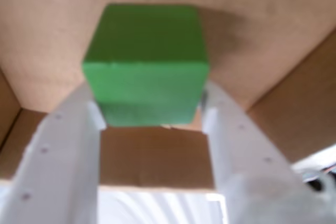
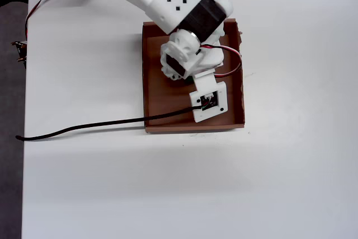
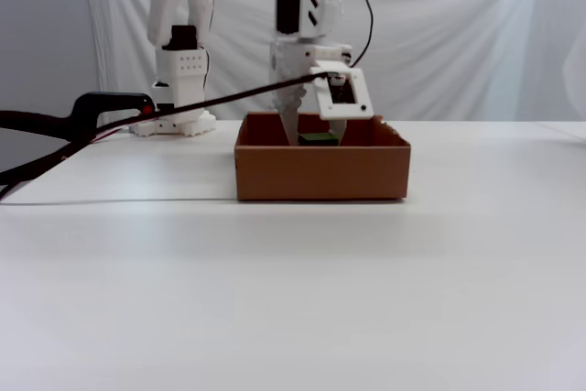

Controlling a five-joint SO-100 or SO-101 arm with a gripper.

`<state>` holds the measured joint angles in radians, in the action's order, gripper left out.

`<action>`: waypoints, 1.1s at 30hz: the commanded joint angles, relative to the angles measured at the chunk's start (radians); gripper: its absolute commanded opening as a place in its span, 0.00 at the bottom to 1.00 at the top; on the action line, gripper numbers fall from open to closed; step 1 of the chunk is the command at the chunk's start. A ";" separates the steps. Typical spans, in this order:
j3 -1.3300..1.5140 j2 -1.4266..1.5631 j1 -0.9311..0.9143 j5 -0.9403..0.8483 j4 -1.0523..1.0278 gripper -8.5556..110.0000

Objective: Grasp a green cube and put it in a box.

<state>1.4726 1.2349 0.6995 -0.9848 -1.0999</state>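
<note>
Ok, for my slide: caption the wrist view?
End effector holding the green cube over the box floor.

No legible text, label or number anywhere (all three views) — none.

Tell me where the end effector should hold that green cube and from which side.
Grip the green cube on its two opposite flat side faces, coming down from above. That is how the end effector has it now over the box: its square, parallel faces suit flat fingers, and the box's low walls block a sideways approach.
</note>
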 commanded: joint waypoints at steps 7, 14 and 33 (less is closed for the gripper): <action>0.202 0.489 -0.213 0.015 -0.044 0.26; 0.565 0.864 -0.598 0.020 -0.041 0.26; 1.496 1.767 -0.871 0.031 0.031 0.26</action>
<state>2.9483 2.9299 -0.1534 -0.9603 -1.0492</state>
